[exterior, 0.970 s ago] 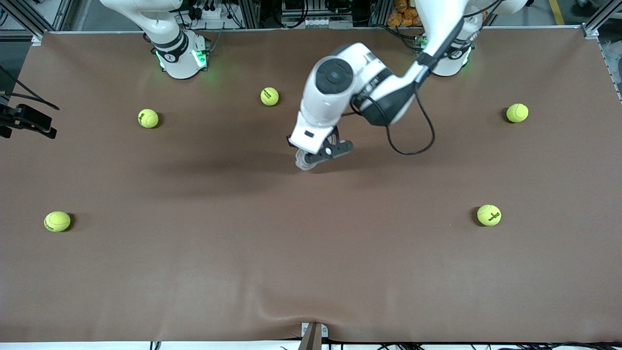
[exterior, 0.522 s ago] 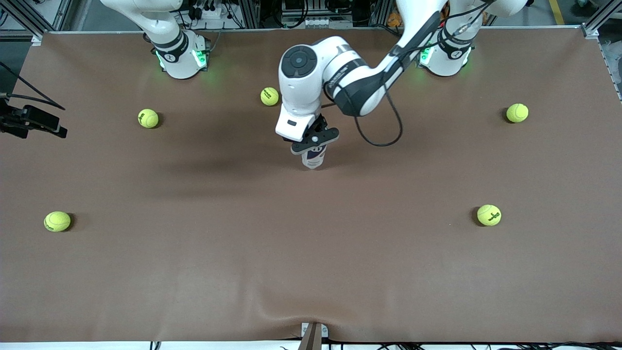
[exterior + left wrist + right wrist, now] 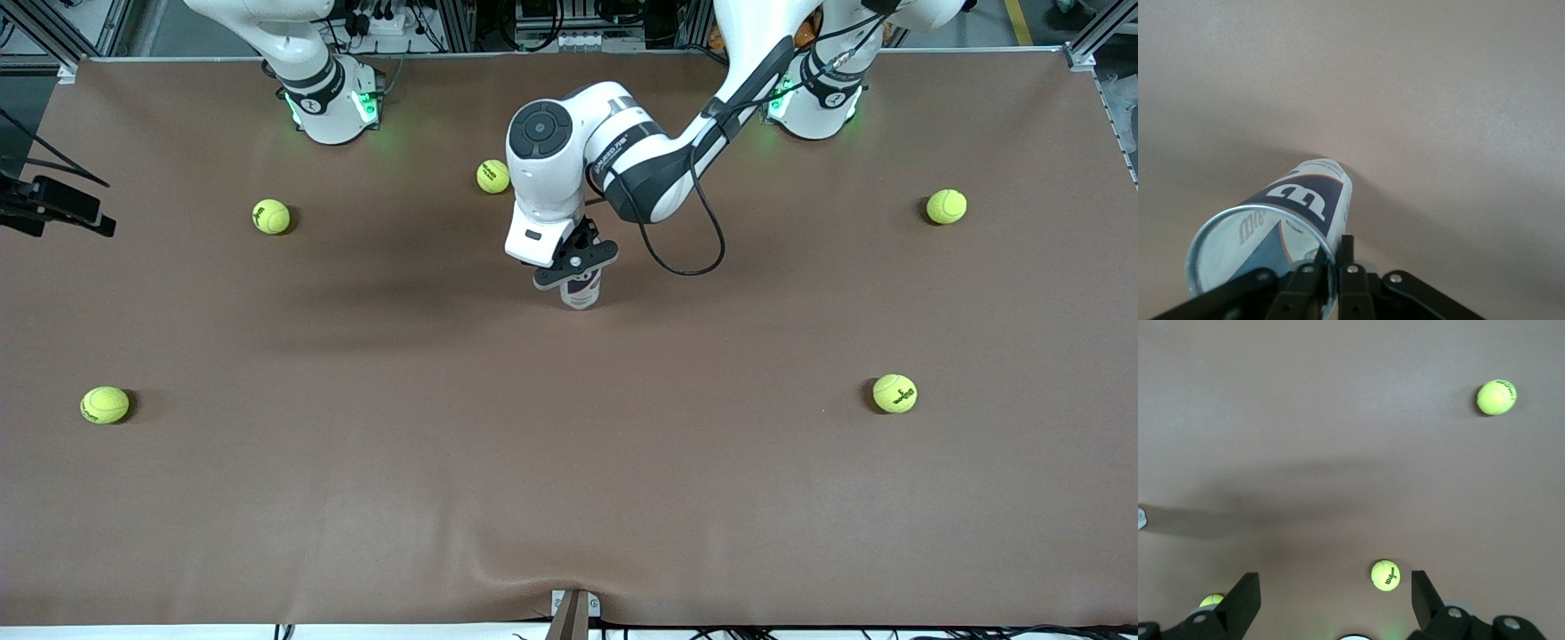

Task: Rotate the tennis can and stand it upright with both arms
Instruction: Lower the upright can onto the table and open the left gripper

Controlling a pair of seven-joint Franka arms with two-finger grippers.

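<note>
I see the can (image 3: 1288, 220), white "W" on navy, upright mid-surface, its rim pinched by my left gripper (image 3: 576, 263). My right gripper (image 3: 1331, 600) waits, fingers wide, empty.

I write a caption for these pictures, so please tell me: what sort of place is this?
Most likely a robotics lab or test cell. Two white arms are mounted on a brown-covered table framed by aluminium rails, with cables and electronics at its edge. Tennis balls lie scattered like test props, and a tennis can stands mid-table.
</note>
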